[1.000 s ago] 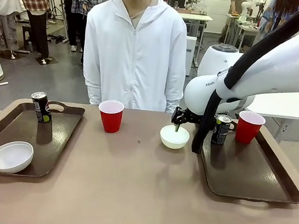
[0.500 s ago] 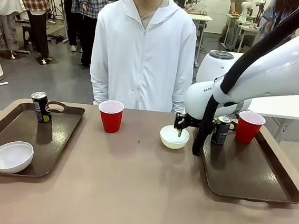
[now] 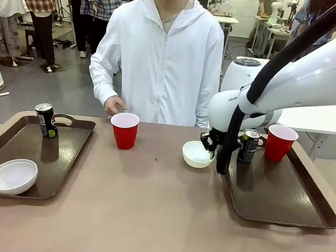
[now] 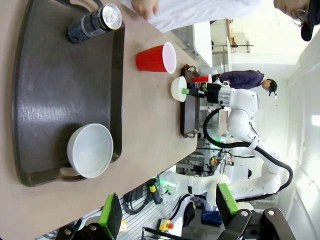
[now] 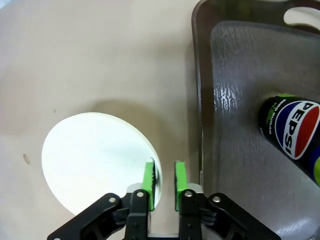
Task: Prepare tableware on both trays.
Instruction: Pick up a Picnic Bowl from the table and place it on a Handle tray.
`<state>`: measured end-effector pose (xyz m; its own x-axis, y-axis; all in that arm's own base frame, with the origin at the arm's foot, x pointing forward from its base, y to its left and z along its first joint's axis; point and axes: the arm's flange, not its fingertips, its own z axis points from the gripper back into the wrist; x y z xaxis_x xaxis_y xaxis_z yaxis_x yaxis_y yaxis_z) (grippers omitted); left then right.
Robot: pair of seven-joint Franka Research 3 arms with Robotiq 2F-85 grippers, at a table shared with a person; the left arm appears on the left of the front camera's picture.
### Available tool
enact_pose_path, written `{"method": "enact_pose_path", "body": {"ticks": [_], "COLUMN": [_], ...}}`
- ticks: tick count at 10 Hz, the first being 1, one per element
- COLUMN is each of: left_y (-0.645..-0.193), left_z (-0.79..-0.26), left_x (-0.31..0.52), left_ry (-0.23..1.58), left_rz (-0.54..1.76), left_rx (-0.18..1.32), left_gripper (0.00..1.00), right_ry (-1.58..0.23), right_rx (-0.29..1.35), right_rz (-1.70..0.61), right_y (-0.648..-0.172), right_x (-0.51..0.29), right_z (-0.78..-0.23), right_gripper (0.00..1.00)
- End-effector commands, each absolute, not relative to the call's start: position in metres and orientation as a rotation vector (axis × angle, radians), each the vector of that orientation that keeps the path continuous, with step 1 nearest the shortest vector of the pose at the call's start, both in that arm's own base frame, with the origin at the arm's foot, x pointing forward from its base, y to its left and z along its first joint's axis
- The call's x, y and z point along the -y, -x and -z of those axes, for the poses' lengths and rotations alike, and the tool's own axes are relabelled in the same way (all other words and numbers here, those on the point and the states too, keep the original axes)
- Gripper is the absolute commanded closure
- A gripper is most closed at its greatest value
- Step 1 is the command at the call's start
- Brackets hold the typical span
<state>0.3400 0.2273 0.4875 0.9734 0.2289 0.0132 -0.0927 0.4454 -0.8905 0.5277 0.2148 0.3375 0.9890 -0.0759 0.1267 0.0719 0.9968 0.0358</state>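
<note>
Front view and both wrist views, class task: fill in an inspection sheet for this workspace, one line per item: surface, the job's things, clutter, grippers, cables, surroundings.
Surface: tan table, small dark speck near its middle.
Job's things: left tray holds a can and a white bowl; right tray holds a Pepsi can and a red cup. A second red cup and second bowl are off the trays.
Clutter: nothing seen.
Grippers: right gripper pinches the second bowl's rim, bowl tilted; left gripper open, above the left tray.
Cables: black hose along the right arm.
Surroundings: person in white jacket, hand near the cup; other people behind.
</note>
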Motion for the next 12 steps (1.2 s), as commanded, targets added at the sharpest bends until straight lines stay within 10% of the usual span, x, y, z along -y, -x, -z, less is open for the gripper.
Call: {"method": "enact_pose_path", "body": {"ticks": [1, 3, 12], "left_y": [-0.339, -0.339, -0.339], "left_z": [-0.490, -0.490, -0.490], "left_x": [-0.228, -0.228, -0.228], "left_ry": [1.111, 1.111, 1.111], "left_rz": [-0.189, -0.189, -0.189], "left_rx": [0.153, 0.153, 0.153], "left_gripper": [0.00, 0.00, 0.00], "right_ry": [-0.004, -0.012, 0.066], "right_rx": [0.102, 0.085, 0.156], "right_rz": [0.100, 0.088, -0.072], "right_y": [-0.534, -0.524, -0.385], "right_x": [-0.223, -0.223, -0.159], "right_z": [-0.338, -0.348, -0.448], "right_gripper": [0.77, 0.94, 0.94]}}
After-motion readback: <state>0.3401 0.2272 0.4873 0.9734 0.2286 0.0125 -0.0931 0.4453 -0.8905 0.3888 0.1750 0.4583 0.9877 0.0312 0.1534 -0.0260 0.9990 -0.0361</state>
